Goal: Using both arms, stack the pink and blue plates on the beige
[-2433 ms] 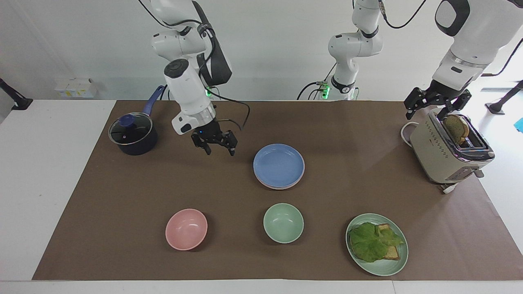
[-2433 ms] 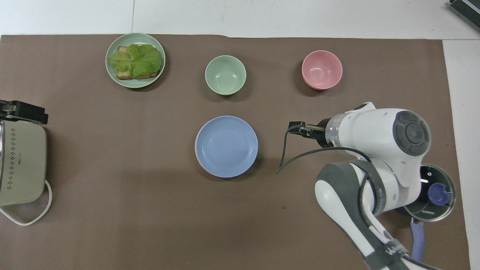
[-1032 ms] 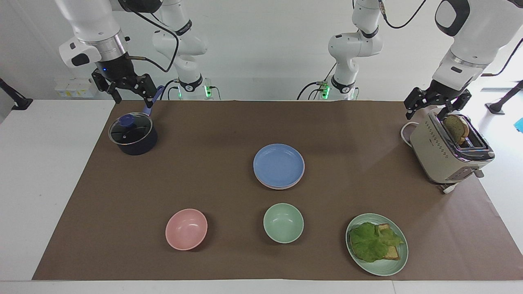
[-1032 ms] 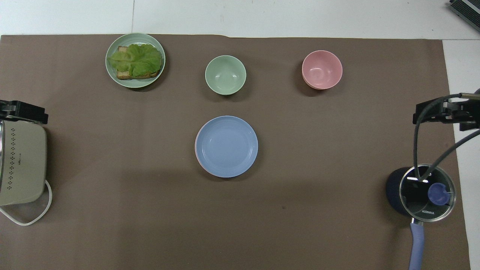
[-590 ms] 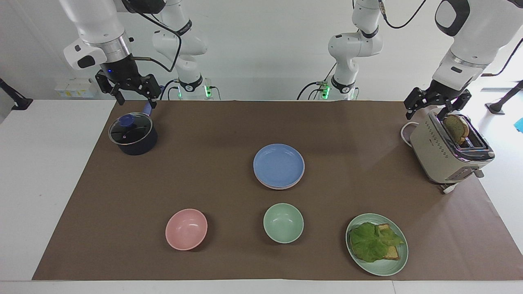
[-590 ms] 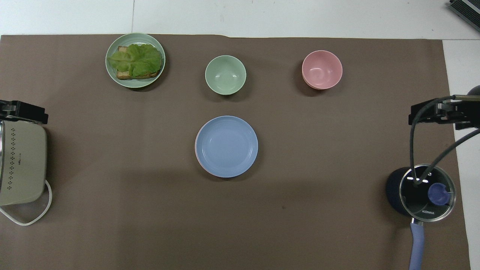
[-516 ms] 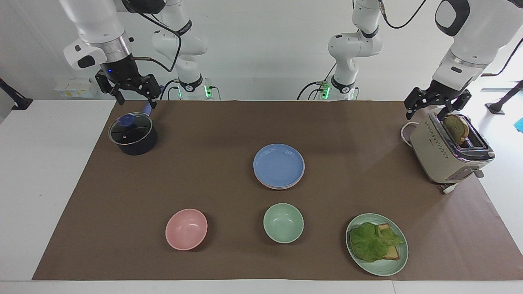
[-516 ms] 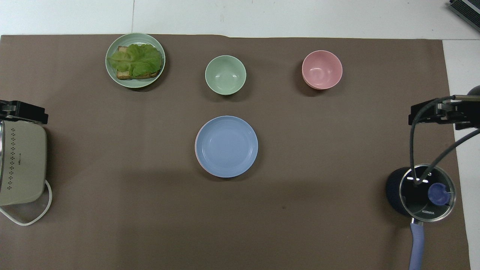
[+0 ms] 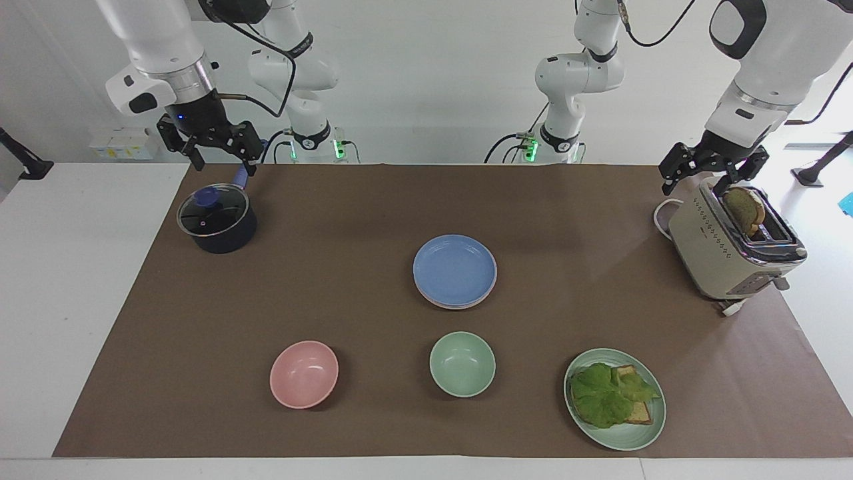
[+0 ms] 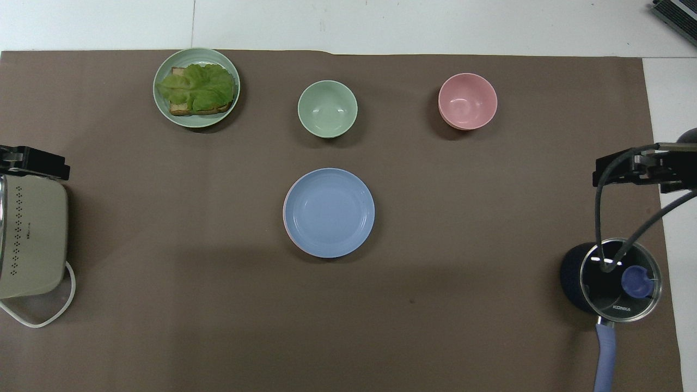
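Observation:
The blue plate lies on top of a stack in the middle of the mat. A thin rim of the pink plate shows under it. The beige plate is hidden in both views. My right gripper hangs open and empty in the air beyond the pot, far from the stack. My left gripper waits open and empty over the toaster's end farther from the robots.
A lidded dark pot stands at the right arm's end, and a beige toaster with bread at the left arm's end. Farther from the robots stand a pink bowl, a green bowl and a green plate with a sandwich.
The right arm has drawn back from beside the plate stack, up to its place beyond the pot, drifting only slightly over the last second. The left arm and plates have not moved.

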Action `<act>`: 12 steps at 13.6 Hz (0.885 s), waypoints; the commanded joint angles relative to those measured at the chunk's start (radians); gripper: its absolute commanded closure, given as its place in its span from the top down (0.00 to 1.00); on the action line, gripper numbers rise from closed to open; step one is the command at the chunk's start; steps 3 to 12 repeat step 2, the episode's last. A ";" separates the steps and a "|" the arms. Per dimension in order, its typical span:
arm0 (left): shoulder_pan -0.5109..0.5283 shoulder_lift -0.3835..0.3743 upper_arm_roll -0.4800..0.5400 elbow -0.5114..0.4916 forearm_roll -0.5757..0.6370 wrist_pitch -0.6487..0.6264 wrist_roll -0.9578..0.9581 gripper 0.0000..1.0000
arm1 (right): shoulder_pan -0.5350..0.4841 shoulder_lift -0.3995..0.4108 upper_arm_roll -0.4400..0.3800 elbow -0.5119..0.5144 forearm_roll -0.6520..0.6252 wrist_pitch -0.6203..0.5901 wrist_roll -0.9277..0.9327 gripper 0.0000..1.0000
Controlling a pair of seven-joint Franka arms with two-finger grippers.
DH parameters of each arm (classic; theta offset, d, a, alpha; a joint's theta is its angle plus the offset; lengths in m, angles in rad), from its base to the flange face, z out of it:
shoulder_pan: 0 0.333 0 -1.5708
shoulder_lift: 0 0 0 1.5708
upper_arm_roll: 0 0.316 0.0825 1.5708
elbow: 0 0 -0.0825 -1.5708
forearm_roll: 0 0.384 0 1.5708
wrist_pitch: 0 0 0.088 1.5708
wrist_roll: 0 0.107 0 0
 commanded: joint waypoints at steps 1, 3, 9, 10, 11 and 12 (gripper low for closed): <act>0.007 -0.004 -0.006 0.001 0.017 -0.013 0.008 1.00 | -0.013 -0.027 -0.001 -0.033 0.001 0.000 -0.046 1.00; 0.007 -0.004 -0.006 0.001 0.017 -0.013 0.008 1.00 | -0.013 -0.027 -0.001 -0.033 0.002 -0.001 -0.046 1.00; 0.007 -0.004 -0.006 0.001 0.017 -0.013 0.008 1.00 | -0.013 -0.027 -0.001 -0.033 0.002 -0.001 -0.046 1.00; 0.007 -0.004 -0.006 0.001 0.017 -0.013 0.008 1.00 | -0.013 -0.027 -0.001 -0.033 0.002 -0.001 -0.046 1.00; 0.007 -0.004 -0.006 0.001 0.017 -0.013 0.008 1.00 | -0.013 -0.027 -0.001 -0.033 0.002 -0.001 -0.046 1.00; 0.007 -0.004 -0.006 0.001 0.017 -0.013 0.008 1.00 | -0.013 -0.027 -0.001 -0.033 0.002 -0.001 -0.046 1.00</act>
